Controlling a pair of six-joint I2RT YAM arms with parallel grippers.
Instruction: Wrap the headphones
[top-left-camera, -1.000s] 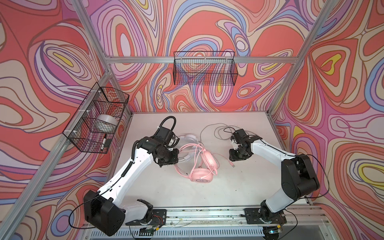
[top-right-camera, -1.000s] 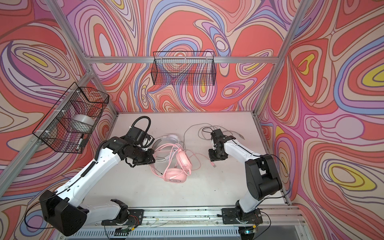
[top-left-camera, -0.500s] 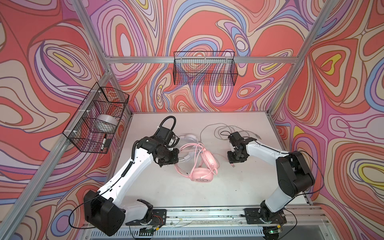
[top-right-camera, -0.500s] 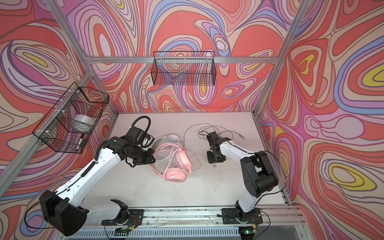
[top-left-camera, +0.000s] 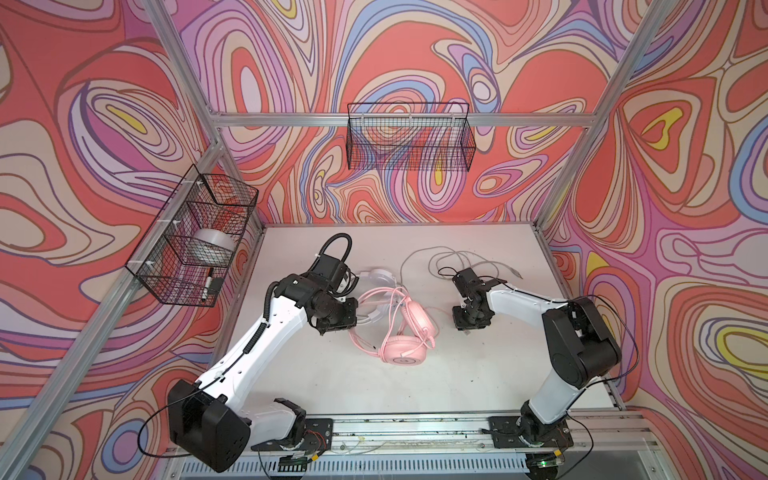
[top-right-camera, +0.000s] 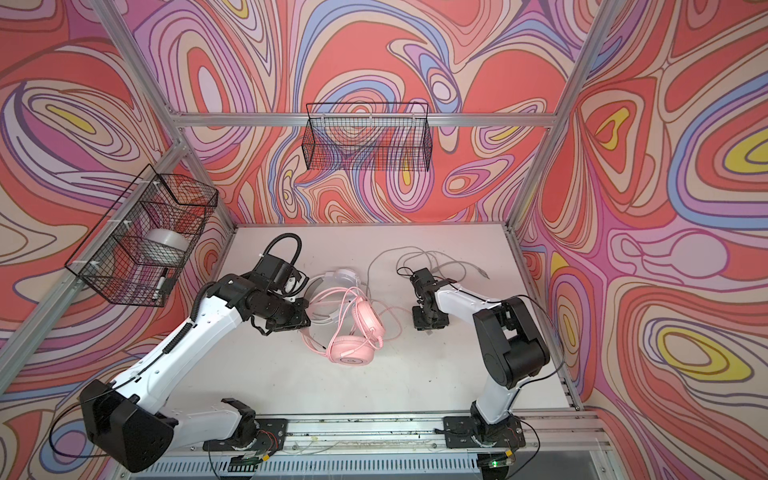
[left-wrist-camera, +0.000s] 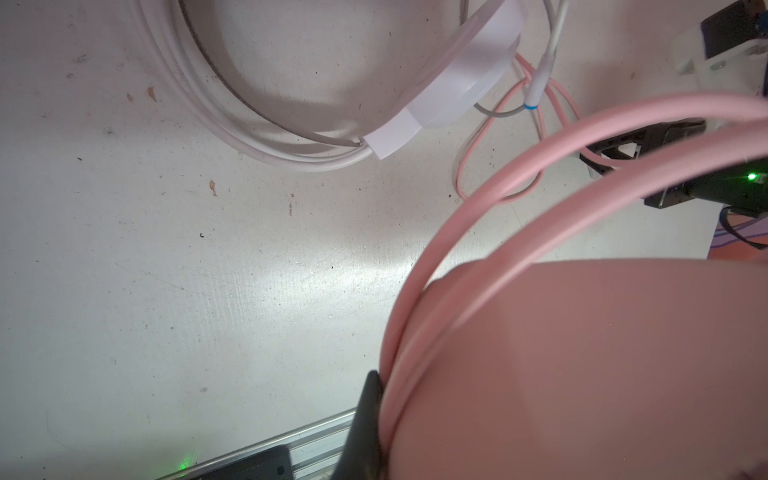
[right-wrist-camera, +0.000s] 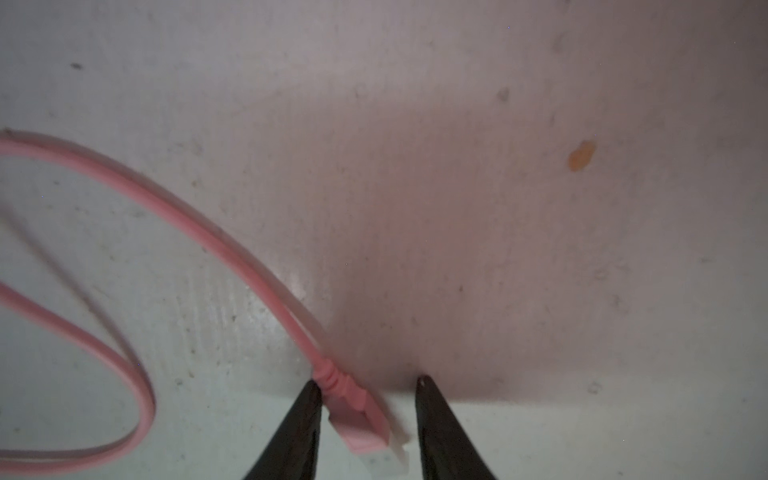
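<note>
Lowered and drawn nearer the pink headset (top-left-camera: 403, 351) since a second ago, the right claw (right-wrist-camera: 368, 380) is standing on the bench (top-left-camera: 332, 395). Its tapered black fingers (right-wrist-camera: 299, 432) are parted narrowly around the flat pink plug (right-wrist-camera: 357, 419), which is touching one finger only. A flat, rubbery pink cable (right-wrist-camera: 166, 199) is curving away in a loop. The left claw (top-left-camera: 338, 322), unmoved, is pinching shut on the pink headset's thin band beside its smooth broad head strap (left-wrist-camera: 582, 374). The white headset (top-left-camera: 378, 276) is lying just behind, bands overlapping, its grey cable (top-left-camera: 432, 253) looping farther back. Scuffed matte bench is lying open toward the front rail (top-left-camera: 415, 428).
</note>
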